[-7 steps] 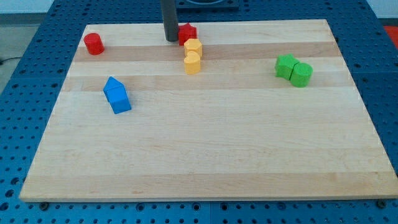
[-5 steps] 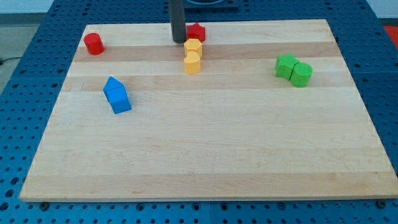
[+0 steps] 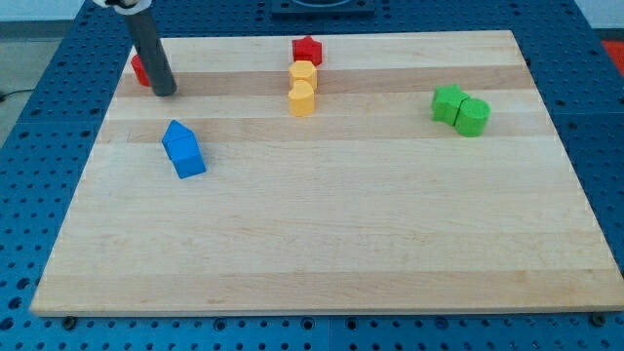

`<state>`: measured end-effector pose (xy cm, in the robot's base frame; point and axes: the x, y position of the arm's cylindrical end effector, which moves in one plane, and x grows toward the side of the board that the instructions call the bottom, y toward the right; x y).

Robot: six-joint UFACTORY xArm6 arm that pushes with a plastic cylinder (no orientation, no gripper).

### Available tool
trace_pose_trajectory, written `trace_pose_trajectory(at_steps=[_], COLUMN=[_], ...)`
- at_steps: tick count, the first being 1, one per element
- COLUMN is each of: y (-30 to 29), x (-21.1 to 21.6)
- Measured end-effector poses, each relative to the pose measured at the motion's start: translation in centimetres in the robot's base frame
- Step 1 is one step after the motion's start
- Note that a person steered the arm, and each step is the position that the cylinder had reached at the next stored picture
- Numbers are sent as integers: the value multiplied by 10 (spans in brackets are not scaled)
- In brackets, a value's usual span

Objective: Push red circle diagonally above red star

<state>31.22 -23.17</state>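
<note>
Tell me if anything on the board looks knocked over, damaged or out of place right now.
Nothing stands out. Every block sits flat on the board. My tip stands just right of the red circle, partly hiding it; the red star sits by the top edge.

The red circle (image 3: 139, 68) sits near the board's top-left corner, largely hidden behind the rod. The red star (image 3: 306, 50) lies flat at the top edge, well to the view's right of it.

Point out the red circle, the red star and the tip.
red circle (image 3: 139, 68), camera view, visible left edge; rod hides the rest
red star (image 3: 306, 50), camera view, top face
tip (image 3: 165, 93), camera view, rod's very end
</note>
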Motion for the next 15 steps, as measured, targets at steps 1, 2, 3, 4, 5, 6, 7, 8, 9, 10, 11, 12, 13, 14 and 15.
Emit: trace_pose_trajectory(at_steps=[1,2,3,4,5,6,7,8,9,10,11,12,13,14,15], y=[-22,-30,-33,-53,-73,-73,-64,-59,-53,-46,-37,-29,-23,-11,11], x=[-11,-29,-43,-45,-45,-52,-75,-102,-106,-106,-106,-100,-92,-92,-88])
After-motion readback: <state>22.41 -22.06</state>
